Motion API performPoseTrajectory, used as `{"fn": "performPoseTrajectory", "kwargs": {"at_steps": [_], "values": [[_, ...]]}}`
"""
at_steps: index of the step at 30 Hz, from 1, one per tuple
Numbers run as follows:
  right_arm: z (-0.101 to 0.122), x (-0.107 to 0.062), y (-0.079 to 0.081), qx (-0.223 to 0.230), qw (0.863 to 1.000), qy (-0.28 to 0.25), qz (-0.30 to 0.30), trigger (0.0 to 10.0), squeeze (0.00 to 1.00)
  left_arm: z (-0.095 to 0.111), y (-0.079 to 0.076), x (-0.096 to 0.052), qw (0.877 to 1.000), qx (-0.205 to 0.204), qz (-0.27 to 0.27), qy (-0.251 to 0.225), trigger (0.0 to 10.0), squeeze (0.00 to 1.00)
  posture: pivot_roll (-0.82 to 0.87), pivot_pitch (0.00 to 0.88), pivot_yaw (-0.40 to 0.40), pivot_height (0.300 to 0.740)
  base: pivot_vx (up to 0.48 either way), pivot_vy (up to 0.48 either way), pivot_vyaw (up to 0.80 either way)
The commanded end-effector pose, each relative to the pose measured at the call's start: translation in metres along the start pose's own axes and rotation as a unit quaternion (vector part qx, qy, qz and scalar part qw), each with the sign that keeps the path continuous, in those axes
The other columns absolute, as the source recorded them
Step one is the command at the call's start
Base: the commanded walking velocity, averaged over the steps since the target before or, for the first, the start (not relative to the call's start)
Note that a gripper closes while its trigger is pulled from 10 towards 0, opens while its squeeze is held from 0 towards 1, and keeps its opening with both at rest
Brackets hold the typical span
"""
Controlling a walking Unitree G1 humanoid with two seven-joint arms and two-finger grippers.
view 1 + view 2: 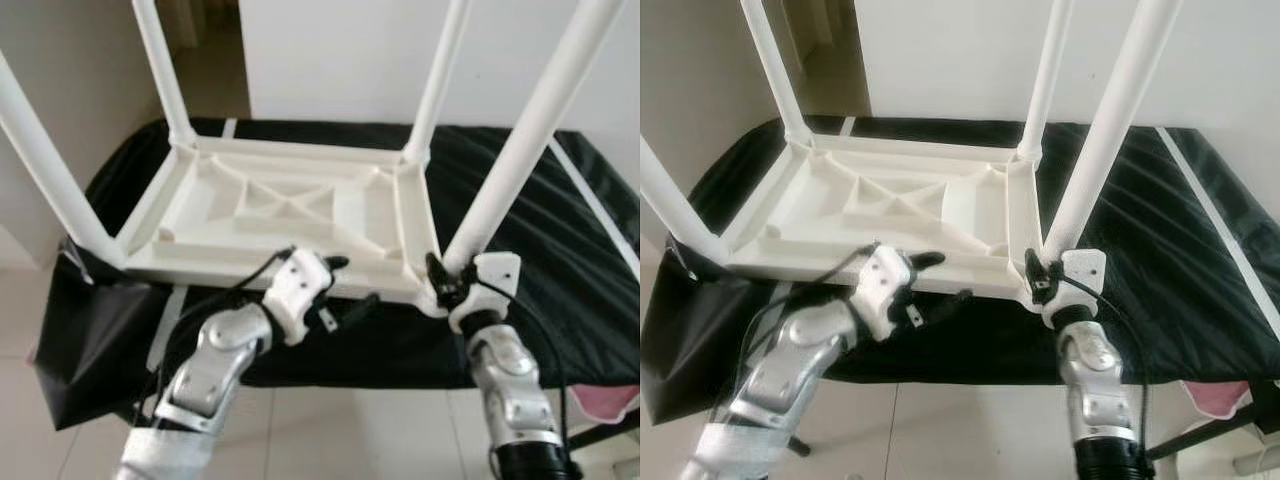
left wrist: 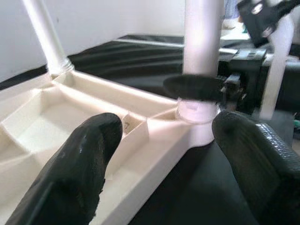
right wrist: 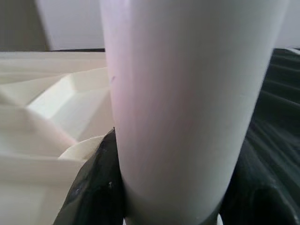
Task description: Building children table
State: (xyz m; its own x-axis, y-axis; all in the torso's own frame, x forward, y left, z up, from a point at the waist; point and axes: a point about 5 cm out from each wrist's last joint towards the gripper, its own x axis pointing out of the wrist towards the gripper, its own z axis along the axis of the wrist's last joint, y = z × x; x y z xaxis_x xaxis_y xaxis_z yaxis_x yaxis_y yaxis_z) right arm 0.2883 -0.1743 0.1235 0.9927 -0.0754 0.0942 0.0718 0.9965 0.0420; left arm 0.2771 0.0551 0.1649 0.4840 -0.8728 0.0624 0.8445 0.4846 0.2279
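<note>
White plastic table (image 1: 290,205) lies upside down on black cloth (image 1: 520,260), 4 round legs pointing up. Its near rim sits just ahead of the left gripper (image 1: 340,290), between the spread tips. Left fingers (image 2: 75,173) wide apart, holding nothing; ribbed underside w/ cross bracing lies beyond them. Right gripper (image 1: 445,280) is at the near-right corner, its fingers (image 3: 93,187) clamped either side of the near-right leg (image 1: 520,150) just above its socket. Leg is a smooth tube; finger pads are textured black.

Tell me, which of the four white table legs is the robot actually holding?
The near leg on the robot's right. The right gripper is clamped around its base; the other three stand free, and the left gripper hangs open.
</note>
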Motion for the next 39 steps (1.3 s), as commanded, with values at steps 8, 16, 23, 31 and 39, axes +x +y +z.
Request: {"fn": "performPoseTrajectory", "kwargs": {"at_steps": [8, 16, 23, 31, 39], "values": [[-0.036, -0.016, 0.000, 0.029, 0.987, 0.087, -0.129, 10.0, 0.00, -0.004, 0.005, 0.006, 0.998, -0.023, 0.056, -0.010, 10.0, 0.00, -0.07, 0.026, 0.023, 0.740, 0.000, 0.000, 0.00], [-0.031, -0.018, -0.010, 0.013, 0.983, 0.082, -0.163, 10.0, 0.00, -0.005, 0.008, 0.007, 0.998, -0.024, 0.054, -0.014, 10.0, 0.00, -0.08, 0.031, 0.010, 0.740, 0.000, 0.000, 0.00], [-0.026, -0.018, -0.020, 0.000, 0.985, 0.075, -0.156, 10.0, 0.20, -0.003, 0.004, 0.008, 0.998, -0.029, 0.048, -0.024, 10.0, 0.00, -0.08, 0.038, 0.011, 0.740, 0.000, 0.000, 0.00], [-0.016, -0.016, -0.016, 0.003, 0.995, 0.044, -0.087, 10.0, 1.00, -0.003, 0.001, 0.008, 0.998, -0.034, 0.045, -0.027, 10.0, 0.00, -0.07, 0.037, -0.004, 0.740, 0.000, 0.000, 0.00], [-0.007, -0.012, -0.018, -0.003, 0.999, 0.033, 0.023, 10.0, 0.00, -0.003, -0.002, 0.009, 0.997, -0.038, 0.051, -0.031, 10.0, 0.00, -0.05, 0.031, -0.034, 0.740, 0.000, 0.000, 0.00]]}}
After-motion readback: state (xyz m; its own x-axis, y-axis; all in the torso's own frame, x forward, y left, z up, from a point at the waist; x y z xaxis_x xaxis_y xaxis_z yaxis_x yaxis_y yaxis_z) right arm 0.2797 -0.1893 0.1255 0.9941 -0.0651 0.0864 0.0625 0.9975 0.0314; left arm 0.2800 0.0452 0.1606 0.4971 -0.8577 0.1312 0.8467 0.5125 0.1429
